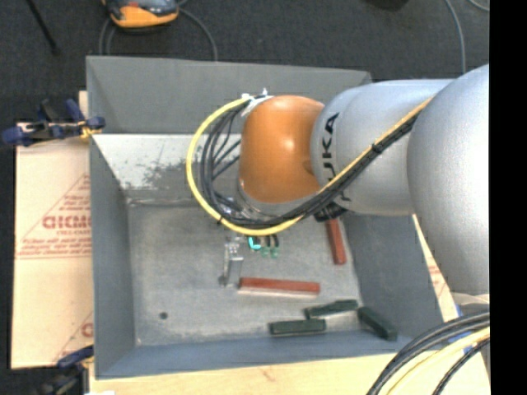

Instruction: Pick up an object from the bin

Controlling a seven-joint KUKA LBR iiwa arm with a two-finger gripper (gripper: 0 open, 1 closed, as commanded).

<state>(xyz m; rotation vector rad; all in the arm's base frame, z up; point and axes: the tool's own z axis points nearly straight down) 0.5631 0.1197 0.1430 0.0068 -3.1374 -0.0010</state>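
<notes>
Hovering claw [232, 271] at left end of red bar [278, 286]
Looking stiff, light; favouring a mid-length pinch; open or closed, can't tell

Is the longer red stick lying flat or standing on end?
Lying flat: the red stick stretches its whole length along the bin floor.

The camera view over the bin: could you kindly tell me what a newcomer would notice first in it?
The big grey arm, with its orange cover and yellow cable loop, reaches in from the right and hangs over the middle of the bin. Below it the gripper sits by the left end of a long red-brown stick. Dark green sticks lie along the bin's lower wall.
</notes>
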